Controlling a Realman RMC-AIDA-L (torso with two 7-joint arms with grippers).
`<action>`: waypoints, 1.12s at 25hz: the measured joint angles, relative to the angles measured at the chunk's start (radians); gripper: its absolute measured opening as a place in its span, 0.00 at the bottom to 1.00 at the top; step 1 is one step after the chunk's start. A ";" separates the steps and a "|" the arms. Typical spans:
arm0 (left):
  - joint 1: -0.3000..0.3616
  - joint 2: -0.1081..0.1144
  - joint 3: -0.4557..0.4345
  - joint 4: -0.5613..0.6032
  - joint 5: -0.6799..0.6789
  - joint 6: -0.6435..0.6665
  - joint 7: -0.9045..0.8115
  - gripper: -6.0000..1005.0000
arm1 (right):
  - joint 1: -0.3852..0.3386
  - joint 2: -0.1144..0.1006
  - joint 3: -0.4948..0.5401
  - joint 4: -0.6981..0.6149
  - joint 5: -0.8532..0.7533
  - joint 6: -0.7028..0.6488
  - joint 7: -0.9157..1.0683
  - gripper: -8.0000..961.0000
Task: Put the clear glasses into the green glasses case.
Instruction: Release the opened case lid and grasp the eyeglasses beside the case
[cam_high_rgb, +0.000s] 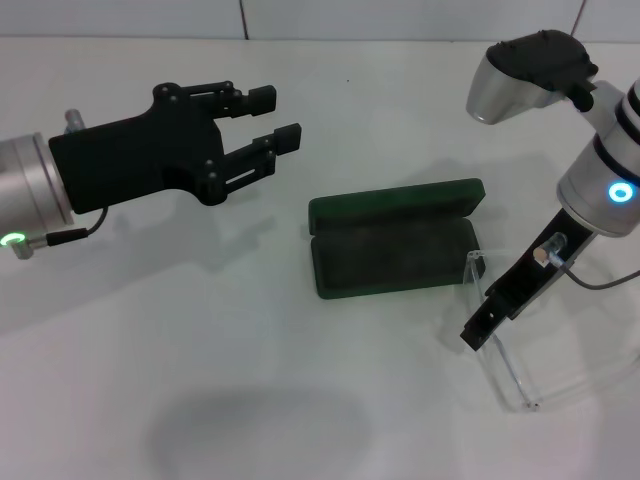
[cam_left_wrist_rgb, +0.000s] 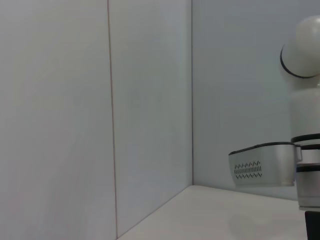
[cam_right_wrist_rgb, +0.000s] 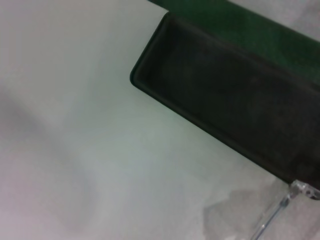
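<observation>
The clear glasses (cam_high_rgb: 503, 340) lay on the white table (cam_high_rgb: 150, 330) near its front right corner, the nearest of the task's things. Their long axis ran from the near right to the far left, so one end pointed toward the front edge and the other end (cam_right_wrist_rgb: 300, 189) reached almost to the right end of the green glasses case (cam_high_rgb: 395, 250). In the right wrist view only this far end of the glasses appeared, just beside the corner of the case.

The right gripper (cam_high_rgb: 480, 325) stood directly over the glasses, slanting down from the right edge of the table. Its tips were at the clear frame, about the middle of the length. Whether the fingers pressed on the frame or only stood around it could not be told.

Farther in, around the middle of the table, the case lay open. Its long axis ran left to right, a little turned. The dark lined tray faced up, and the lid lay back on the far side. Nothing was in the tray.

The left gripper (cam_high_rgb: 262, 128) hung above the table beyond the left end of the case, well apart from it. Its two black fingers (cam_high_rgb: 283, 137) pointed toward the right and held a clear gap between them, with nothing inside.
</observation>
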 joint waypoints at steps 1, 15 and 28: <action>0.000 -0.001 0.000 -0.001 0.000 0.000 0.002 0.45 | -0.001 0.000 -0.002 0.002 0.000 0.001 -0.001 0.81; -0.059 -0.003 -0.005 -0.085 0.000 0.000 0.019 0.45 | -0.026 0.000 -0.091 0.026 0.013 0.049 -0.014 0.57; -0.077 -0.006 -0.011 -0.133 -0.058 -0.011 0.051 0.45 | -0.060 -0.002 -0.094 -0.034 0.017 0.054 -0.045 0.41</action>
